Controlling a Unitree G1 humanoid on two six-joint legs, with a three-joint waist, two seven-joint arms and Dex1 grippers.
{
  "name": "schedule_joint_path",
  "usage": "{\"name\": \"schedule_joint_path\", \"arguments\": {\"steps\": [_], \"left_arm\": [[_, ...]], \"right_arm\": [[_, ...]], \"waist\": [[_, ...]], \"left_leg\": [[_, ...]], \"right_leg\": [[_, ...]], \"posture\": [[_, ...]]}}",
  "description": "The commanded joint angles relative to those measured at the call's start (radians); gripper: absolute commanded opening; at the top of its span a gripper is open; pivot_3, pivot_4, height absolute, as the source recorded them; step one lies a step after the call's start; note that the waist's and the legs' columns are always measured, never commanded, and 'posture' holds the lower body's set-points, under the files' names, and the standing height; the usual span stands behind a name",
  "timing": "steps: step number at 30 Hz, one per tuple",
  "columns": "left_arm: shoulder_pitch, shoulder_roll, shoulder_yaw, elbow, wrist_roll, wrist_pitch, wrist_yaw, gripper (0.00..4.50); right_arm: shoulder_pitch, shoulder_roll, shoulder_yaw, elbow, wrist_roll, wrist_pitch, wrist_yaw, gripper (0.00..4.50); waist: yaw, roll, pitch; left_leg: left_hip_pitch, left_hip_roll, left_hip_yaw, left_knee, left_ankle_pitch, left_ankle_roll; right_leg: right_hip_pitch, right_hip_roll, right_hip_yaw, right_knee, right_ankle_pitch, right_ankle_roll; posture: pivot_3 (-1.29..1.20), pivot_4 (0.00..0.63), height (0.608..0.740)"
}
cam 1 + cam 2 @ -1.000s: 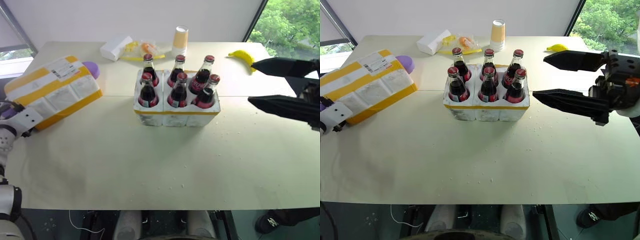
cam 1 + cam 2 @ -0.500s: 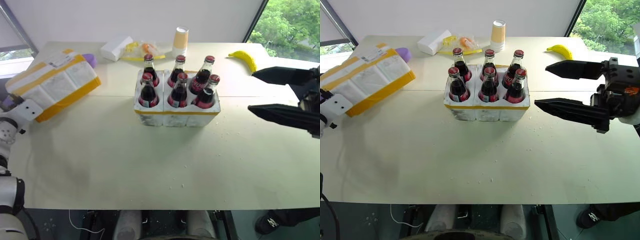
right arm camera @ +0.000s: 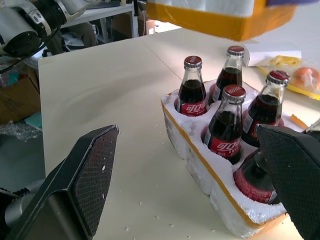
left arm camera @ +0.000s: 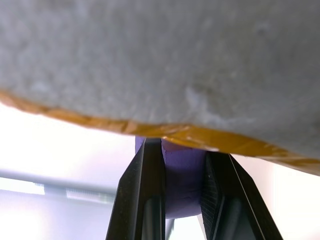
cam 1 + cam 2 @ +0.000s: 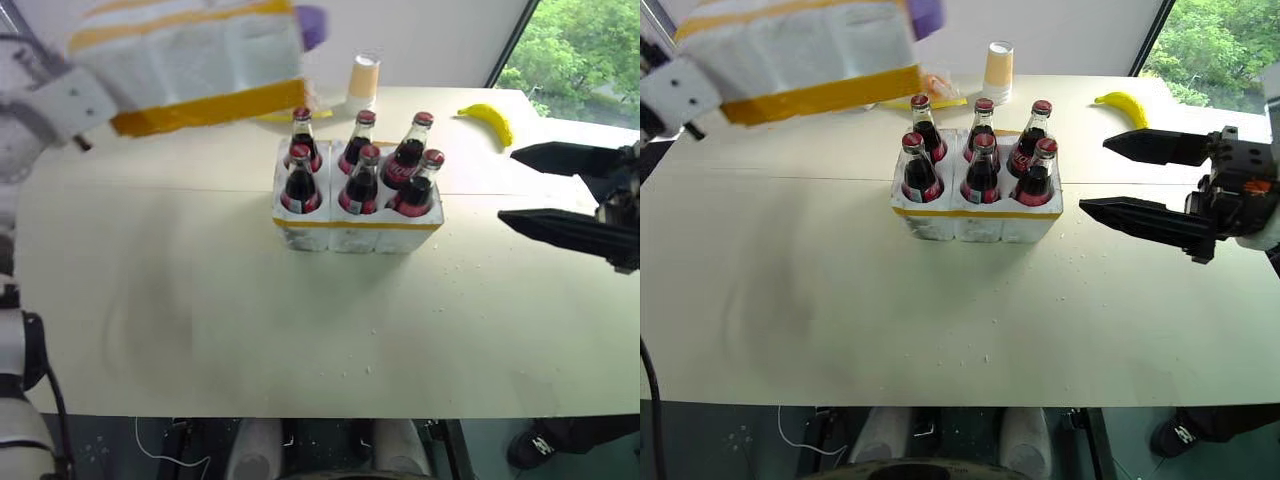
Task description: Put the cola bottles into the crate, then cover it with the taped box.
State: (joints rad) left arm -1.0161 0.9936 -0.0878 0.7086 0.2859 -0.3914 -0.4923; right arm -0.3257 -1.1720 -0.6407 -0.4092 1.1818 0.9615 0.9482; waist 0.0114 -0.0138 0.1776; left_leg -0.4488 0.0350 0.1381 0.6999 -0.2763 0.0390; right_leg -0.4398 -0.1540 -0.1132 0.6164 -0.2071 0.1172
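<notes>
Several cola bottles (image 5: 362, 180) with red caps stand upright in the wells of the white crate (image 5: 355, 232) at the middle of the table. The taped box (image 5: 190, 60), white with yellow bands, hangs tilted in the air above the table's far left, its near corner just left of the crate. My left gripper (image 4: 181, 150) is shut on a purple handle (image 4: 182, 190) at the box's edge. To the right of the crate, my right gripper (image 5: 1095, 178) stands open at about bottle height, fingers pointing at it, holding nothing.
A banana (image 5: 490, 118) lies at the far right of the table (image 5: 250, 330) and a paper cup (image 5: 362, 78) stands behind the crate. A snack packet (image 5: 937, 85) peeks out under the raised box. White crumbs dot the tabletop around the crate.
My left arm has lifted the taped box off the table, up and to the right toward the crate. The right gripper has stayed open, nearly where it was.
</notes>
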Motion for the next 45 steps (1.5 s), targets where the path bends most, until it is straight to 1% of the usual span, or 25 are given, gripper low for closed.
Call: {"name": "schedule_joint_path", "arguments": {"steps": [1,4,6,10,12,15,21,25,28,34,36,37,39,40,41,42,45], "left_arm": [[-0.017,-0.029,0.024,-0.231,-0.059,0.122,-0.090,0.33],[-0.006,-0.083,0.002,-0.452,-0.060,0.284,-0.158,0.33],[0.009,-0.107,-0.013,-0.552,-0.039,0.344,-0.186,0.33],[0.030,-0.141,-0.049,-0.688,0.014,0.427,-0.219,0.33],[0.042,-0.137,-0.073,-0.724,0.053,0.437,-0.234,0.33],[0.062,-0.134,-0.115,-0.768,0.125,0.441,-0.249,0.33],[0.115,-0.171,-0.162,-0.795,0.213,0.436,-0.241,0.33],[0.138,-0.198,-0.168,-0.807,0.232,0.446,-0.245,0.33],[0.108,-0.224,-0.172,-0.790,0.263,0.445,-0.228,0.33],[0.127,-0.240,-0.174,-0.822,0.286,0.446,-0.260,0.33],[0.146,-0.239,-0.166,-0.827,0.285,0.454,-0.266,1.36],[0.156,-0.237,-0.163,-0.828,0.285,0.458,-0.271,1.71],[0.169,-0.235,-0.154,-0.828,0.277,0.466,-0.277,2.78],[0.175,-0.235,-0.147,-0.830,0.268,0.471,-0.282,3.23],[0.181,-0.238,-0.137,-0.833,0.253,0.483,-0.291,3.83],[0.191,-0.238,-0.121,-0.837,0.231,0.500,-0.302,4.22],[0.236,-0.247,-0.051,-0.864,0.106,0.591,-0.369,4.22]], "right_arm": [[0.003,0.010,-0.020,-0.003,-0.013,-0.033,-0.001,4.50],[0.016,0.022,-0.024,-0.003,-0.021,-0.039,-0.002,4.50],[0.022,0.025,-0.027,-0.002,-0.027,-0.041,0.000,4.50],[0.035,0.032,-0.035,0.000,-0.033,-0.045,-0.004,4.50],[0.036,0.038,-0.036,-0.001,-0.030,-0.045,-0.014,4.50],[0.043,0.051,-0.041,-0.004,-0.024,-0.047,-0.029,4.50],[0.053,0.070,-0.043,-0.017,-0.019,-0.053,-0.050,4.50],[0.048,0.076,-0.036,-0.018,-0.016,-0.058,-0.060,4.50],[0.044,0.080,-0.029,-0.019,-0.016,-0.064,-0.066,4.50],[0.046,0.089,-0.033,-0.018,-0.016,-0.076,-0.070,4.50],[0.048,0.093,-0.033,-0.020,-0.017,-0.078,-0.072,4.50],[0.051,0.095,-0.033,-0.022,-0.018,-0.079,-0.071,4.50],[0.057,0.096,-0.031,-0.024,-0.023,-0.080,-0.067,4.50],[0.060,0.096,-0.030,-0.024,-0.025,-0.080,-0.064,4.50],[0.063,0.095,-0.030,-0.023,-0.028,-0.081,-0.061,4.50],[0.066,0.093,-0.029,-0.020,-0.033,-0.082,-0.058,4.50],[0.076,0.088,-0.027,-0.012,-0.047,-0.087,-0.049,4.50]], "waist": [[0.000,0.000,0.000],[0.001,0.000,0.000],[0.001,0.000,0.000],[0.001,0.000,0.000],[0.000,0.000,0.000],[0.001,0.000,0.000],[0.004,0.000,0.000],[0.003,0.000,0.000],[0.003,0.000,0.000],[0.002,0.000,0.000],[0.002,0.000,0.000],[0.003,0.000,0.000],[0.003,0.000,0.000],[0.003,0.000,0.000],[0.003,0.000,0.000],[0.003,0.000,0.000],[0.001,0.000,0.000]], "left_leg": [[0.000,0.000,0.000,0.000,0.000,0.000],[0.000,0.000,0.000,0.000,0.001,-0.001],[0.000,0.000,0.000,0.000,0.001,-0.001],[0.005,0.000,0.000,0.000,0.001,-0.001],[0.005,0.000,-0.001,0.000,0.001,-0.001],[0.006,0.000,-0.002,0.000,0.001,-0.001],[0.006,-0.001,-0.002,0.000,0.001,-0.001],[0.006,-0.001,-0.003,0.000,0.001,-0.001],[0.006,-0.001,-0.003,0.000,0.001,-0.001],[0.006,-0.001,-0.003,0.000,0.001,-0.001],[0.006,-0.001,-0.003,0.000,0.001,-0.001],[0.006,-0.001,-0.003,0.000,0.001,-0.001],[0.006,-0.001,-0.003,0.000,0.001,-0.001],[0.006,-0.001,-0.003,0.000,0.001,-0.001],[0.006,-0.001,-0.003,0.000,0.001,-0.001],[0.006,-0.001,-0.003,0.000,0.001,-0.001],[0.006,0.000,-0.003,0.000,0.001,-0.001]], "right_leg": [[0.000,0.000,0.000,0.000,0.000,0.000],[0.000,0.002,0.000,0.000,0.000,0.000],[0.001,0.002,0.000,0.000,0.000,0.001],[0.005,0.002,0.000,-0.001,-0.001,0.001],[0.006,0.002,0.000,-0.001,-0.001,0.001],[0.006,0.002,0.000,0.000,-0.001,0.001],[0.007,0.002,0.000,-0.001,-0.001,0.001],[0.007,0.002,0.000,-0.001,-0.001,0.001],[0.007,0.002,0.000,-0.001,-0.001,0.001],[0.007,0.002,0.000,-0.001,-0.001,0.001],[0.007,0.002,0.000,-0.001,-0.001,0.001],[0.007,0.002,0.000,-0.001,-0.001,0.001],[0.007,0.002,0.000,-0.001,-0.001,0.001],[0.007,0.002,0.000,-0.001,-0.001,0.001],[0.007,0.002,0.000,-0.001,-0.001,0.001],[0.007,0.002,0.000,-0.001,-0.001,0.001],[0.007,0.002,0.000,-0.001,-0.001,0.001]], "posture": [[0.00,0.150,0.740],[0.00,0.150,0.740],[0.00,0.150,0.740],[0.00,0.150,0.740],[0.00,0.150,0.740],[0.00,0.150,0.740],[0.00,0.150,0.740],[0.00,0.150,0.740],[0.00,0.150,0.740],[0.00,0.150,0.740],[0.00,0.150,0.740],[0.00,0.150,0.740],[0.00,0.150,0.740],[0.00,0.150,0.740],[0.00,0.150,0.740],[0.00,0.150,0.740],[0.00,0.150,0.740]]}}
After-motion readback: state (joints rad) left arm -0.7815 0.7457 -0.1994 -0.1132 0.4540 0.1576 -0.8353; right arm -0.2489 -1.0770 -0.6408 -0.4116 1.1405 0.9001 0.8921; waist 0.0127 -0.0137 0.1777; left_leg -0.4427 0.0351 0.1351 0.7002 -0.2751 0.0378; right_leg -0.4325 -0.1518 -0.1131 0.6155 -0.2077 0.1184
